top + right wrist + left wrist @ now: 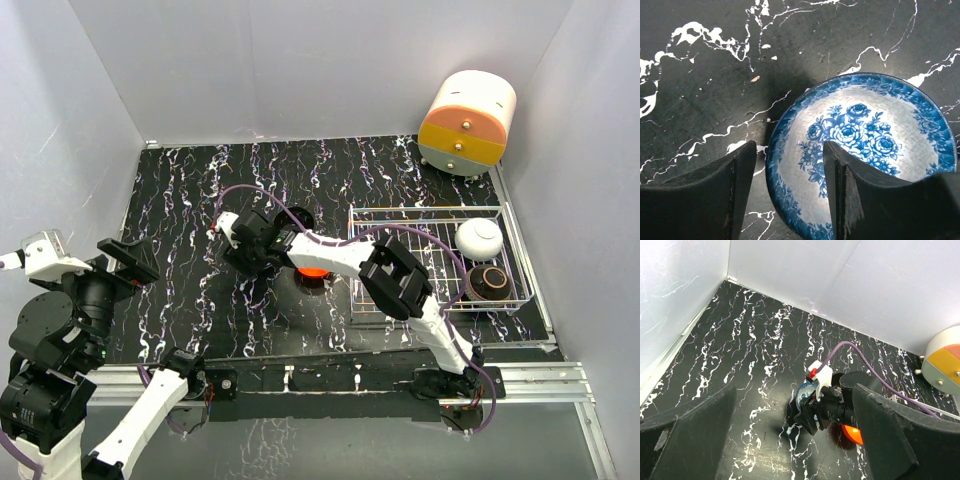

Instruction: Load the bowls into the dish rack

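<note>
Bowl with blue-and-white flower pattern sits upright on the black marbled table. My right gripper straddles its rim, one finger outside and one inside, jaws apart and not pinching it. A red-orange bowl stands close by, under my right arm. Further right, the wire dish rack holds a white bowl and a dark bowl. My left gripper hangs wide open and empty.

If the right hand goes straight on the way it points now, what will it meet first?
The blue-and-white bowl: the right hand points down over its rim, one finger outside, one over the inside. Probably the inner finger touches the bowl first; depth is unclear.
</note>
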You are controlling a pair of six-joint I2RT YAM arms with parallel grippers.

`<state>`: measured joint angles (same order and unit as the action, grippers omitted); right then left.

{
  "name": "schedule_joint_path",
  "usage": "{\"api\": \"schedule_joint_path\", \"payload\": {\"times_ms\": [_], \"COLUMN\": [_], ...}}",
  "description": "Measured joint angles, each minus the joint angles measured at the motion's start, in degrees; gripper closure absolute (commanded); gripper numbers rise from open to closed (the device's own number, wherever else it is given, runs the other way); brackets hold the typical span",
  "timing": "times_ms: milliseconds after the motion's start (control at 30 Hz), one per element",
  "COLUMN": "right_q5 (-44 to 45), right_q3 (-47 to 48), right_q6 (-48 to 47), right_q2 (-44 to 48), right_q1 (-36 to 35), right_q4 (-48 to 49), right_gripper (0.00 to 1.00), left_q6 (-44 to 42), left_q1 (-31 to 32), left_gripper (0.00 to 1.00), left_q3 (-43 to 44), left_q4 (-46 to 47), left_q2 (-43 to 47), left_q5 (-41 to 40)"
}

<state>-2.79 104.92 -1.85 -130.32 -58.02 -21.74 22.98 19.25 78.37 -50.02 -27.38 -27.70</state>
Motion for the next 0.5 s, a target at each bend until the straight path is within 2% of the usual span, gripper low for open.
{"api": "schedule_joint_path", "payload": {"times_ms": [133,233,300,400,500], "right_q5": [1.31,1.53,1.62,3.17,0.28], "right_q3": [-0.02,-0.04,-0.26,-0.61,-2.91], "right_q6": [0.02,0.22,0.22,-0.63,0.66], "right_q2": [-0.35,-0.35,-0.35,0.20,2.38], "right_q1": [0.00,-0.02,-0.20,-0.55,-0.31], "right_q4": [-0.20,-0.15,0.04,2.14,5.35], "right_gripper": [0.68,0.77,0.89,0.92,0.92], "left_q6": [0.00,0.02,0.02,0.04,0.04], "left_q1": [0.00,0.00,0.00,0.00,0.00], "left_gripper": [0.03,0.03,0.03,0.03,0.03], "left_q3": [0.00,-0.17,-0.42,-0.48,-0.48], "left_q4": [-0.22,-0.20,-0.24,-0.39,-0.46], "left_q2": [0.02,0.28,0.57,0.61,0.61], "left_q5": [-0.04,-0.17,-0.22,-0.24,-0.28]}}
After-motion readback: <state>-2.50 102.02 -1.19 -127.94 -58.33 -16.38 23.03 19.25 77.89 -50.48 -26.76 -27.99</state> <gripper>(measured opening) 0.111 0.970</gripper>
